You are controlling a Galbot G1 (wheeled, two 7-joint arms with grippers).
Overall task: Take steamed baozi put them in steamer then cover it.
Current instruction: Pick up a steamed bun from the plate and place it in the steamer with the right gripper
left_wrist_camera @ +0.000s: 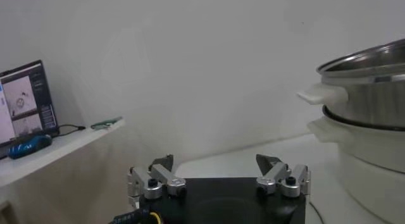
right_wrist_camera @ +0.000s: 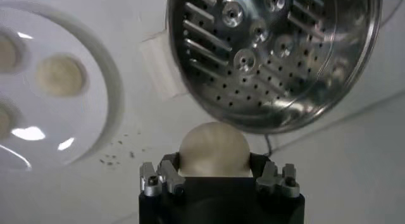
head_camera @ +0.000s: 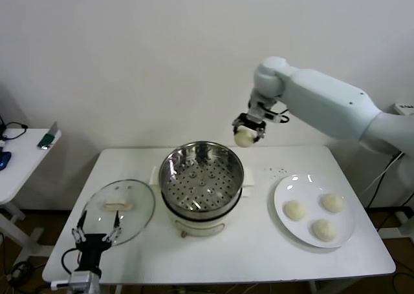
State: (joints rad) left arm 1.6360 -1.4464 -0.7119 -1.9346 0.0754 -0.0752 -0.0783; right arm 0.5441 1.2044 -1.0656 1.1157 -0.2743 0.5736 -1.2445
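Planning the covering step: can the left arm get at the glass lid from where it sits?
Probably yes. The left gripper, open, hovers at the near edge of the cover, which lies flat left of the steamer with nothing between.

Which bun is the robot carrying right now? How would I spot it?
Find the shiny steamer mid-table. Just beyond its far right rim, the right gripper holds one steamed baozi in the air. The other three buns lie on the white plate.

The steamer [head_camera: 201, 178] is shiny metal with little holes, on a white plastic base. The cover [head_camera: 118, 211] is clear glass. The buns [head_camera: 295, 210] look smooth and soft. The plate [head_camera: 346, 234] is glossy.
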